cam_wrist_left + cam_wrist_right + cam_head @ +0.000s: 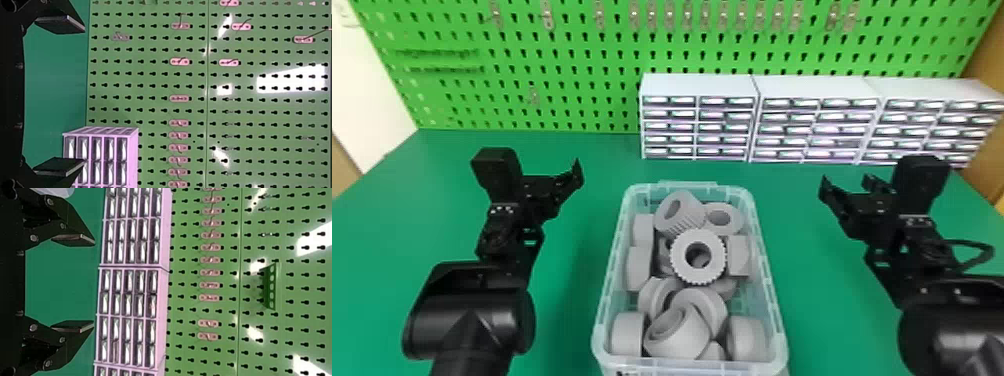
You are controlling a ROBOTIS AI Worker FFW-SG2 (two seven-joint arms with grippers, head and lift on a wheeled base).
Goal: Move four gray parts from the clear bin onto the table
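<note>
Green pegboard (557,60) rises ahead of you across the top of the head view, with small metal brackets (547,17) along its upper part and pale glare on it in the wrist views. A white wall (374,95) shows at the upper left of the frame, and a brown panel (987,60) stands at the upper right. Your desk (557,310) is a smooth green surface, running from the foot of the pegboard down to the bottom of the frame. On it, from upper centre to upper right, three white drawer cabinets (812,87) stand side by side in front of the pegboard, their fronts split into rows of small drawers. Your right wrist view also catches a green holder (273,288) with a row of holes, mounted on the pegboard.

The clear bin (600,320) sits on the desk at lower centre, and the gray parts (677,335) lie heaped inside it. A toothed ring (680,260) rests near the middle of the pile, its hole facing you.

Your left claw (563,184) hangs left of the bin, released, its fingers spread apart with nothing between them. Your right claw (847,185) hangs to the right of the bin, likewise released and empty, its two fingers well apart.
</note>
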